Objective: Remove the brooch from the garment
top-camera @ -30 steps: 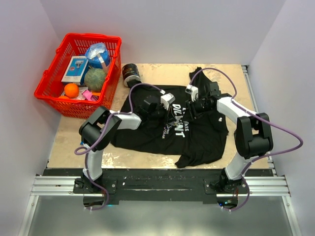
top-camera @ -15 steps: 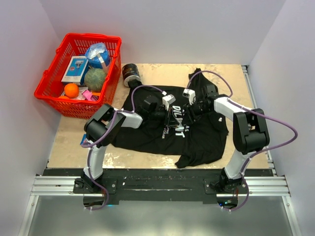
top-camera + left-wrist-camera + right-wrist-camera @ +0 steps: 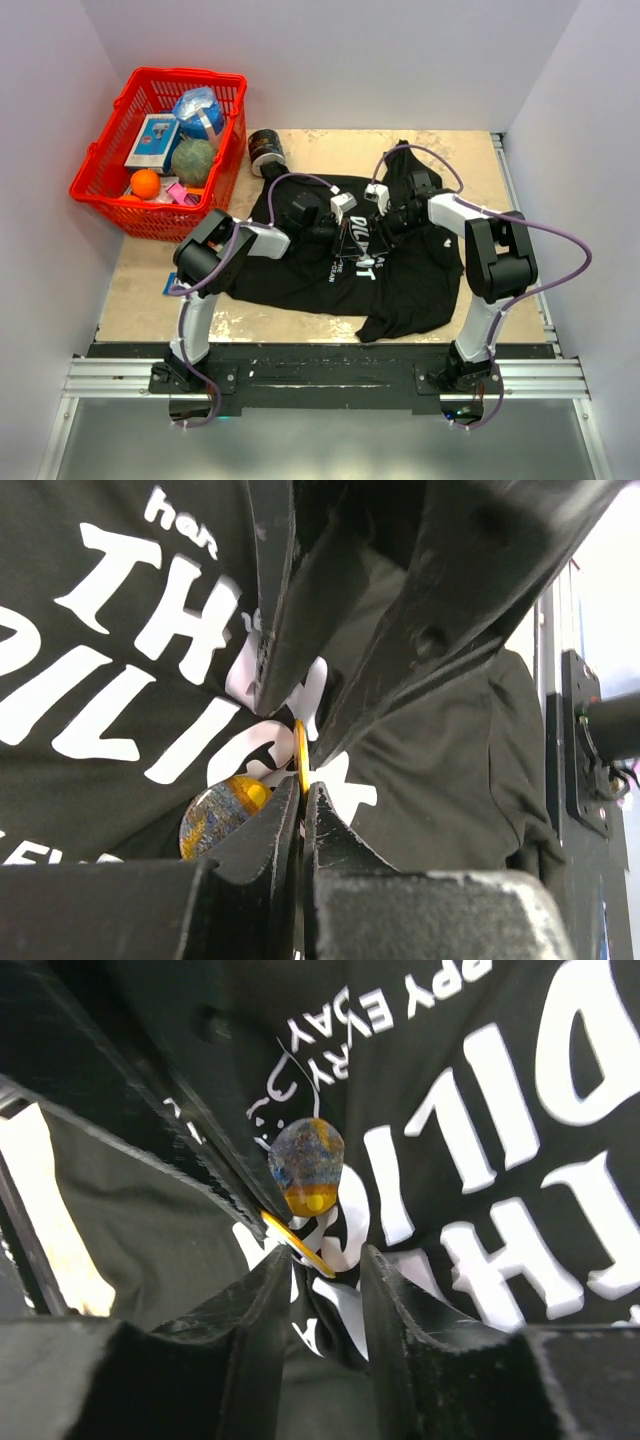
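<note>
Closest to the near edge, a sleeve of the garment [image 3: 400, 285] lies slack on the tabletop [image 3: 330, 150]. The work is all further in, at about the middle of the table, where the printed chest is drawn up into a small tent between the two arms. There the left gripper [image 3: 301, 792] has its fingers pressed almost together, pinching the thin gold edge of the brooch [image 3: 220, 815], whose mottled blue-and-amber stone hangs just beside the tips against the white lettering. The right gripper [image 3: 325, 1265] meets it from the opposite side, its tips nearly touching the left ones. Its fingers stand a little apart, with a fold of lettered cloth and the gold edge at the gap, but the wrist view is too crowded to tell whether they clamp that cloth or only bracket it. As I judge it, the reaching and grasping are done and the separating is not: the brooch sits on the shirt, touching the fabric, with no gap showing between them. What is left is to part it from the cloth and carry it clear. Beyond, by the far edge, a dark can [image 3: 266, 152] stands just off the shirt, and a red basket [image 3: 190, 73] of oddments fills the far left corner, well apart from the right arm
</note>
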Controlling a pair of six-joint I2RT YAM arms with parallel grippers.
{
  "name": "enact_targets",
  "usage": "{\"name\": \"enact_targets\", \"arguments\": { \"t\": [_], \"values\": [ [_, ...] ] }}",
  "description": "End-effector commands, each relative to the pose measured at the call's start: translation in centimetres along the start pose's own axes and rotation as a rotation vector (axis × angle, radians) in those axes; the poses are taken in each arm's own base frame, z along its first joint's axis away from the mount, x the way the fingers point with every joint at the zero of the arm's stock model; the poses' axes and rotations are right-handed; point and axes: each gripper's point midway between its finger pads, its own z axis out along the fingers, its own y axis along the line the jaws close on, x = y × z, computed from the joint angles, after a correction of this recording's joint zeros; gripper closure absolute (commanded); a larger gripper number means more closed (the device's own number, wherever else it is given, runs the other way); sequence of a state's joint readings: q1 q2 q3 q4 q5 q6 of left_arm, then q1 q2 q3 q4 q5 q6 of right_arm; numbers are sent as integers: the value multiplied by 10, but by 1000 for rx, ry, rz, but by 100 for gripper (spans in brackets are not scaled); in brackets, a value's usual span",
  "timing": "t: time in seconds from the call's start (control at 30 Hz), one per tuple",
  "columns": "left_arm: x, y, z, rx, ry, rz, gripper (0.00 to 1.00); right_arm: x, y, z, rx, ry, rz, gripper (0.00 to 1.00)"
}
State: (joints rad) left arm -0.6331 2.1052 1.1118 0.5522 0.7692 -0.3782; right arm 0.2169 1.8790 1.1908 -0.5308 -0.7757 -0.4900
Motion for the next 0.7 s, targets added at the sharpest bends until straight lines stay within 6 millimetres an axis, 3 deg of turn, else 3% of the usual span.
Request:
{"name": "enact_targets", "arguments": {
  "t": [0.0, 0.2, 0.43, 0.67],
  "values": [
    [-7, -8, 3, 78, 19, 68, 100, -24, 7, -9, -40, -28, -181, 66],
    [-7, -4, 5, 80, 29, 95, 100, -16, 17, -9, -115, 36, -313, 72],
    [-9, -6, 7, 103, 30, 96, 100, -1, 25, -1, -190, 82, -302, 73],
    [-12, -6, 3, 118, 17, 84, 100, 3, 23, 3, -196, 86, -289, 75]
  ]
}}
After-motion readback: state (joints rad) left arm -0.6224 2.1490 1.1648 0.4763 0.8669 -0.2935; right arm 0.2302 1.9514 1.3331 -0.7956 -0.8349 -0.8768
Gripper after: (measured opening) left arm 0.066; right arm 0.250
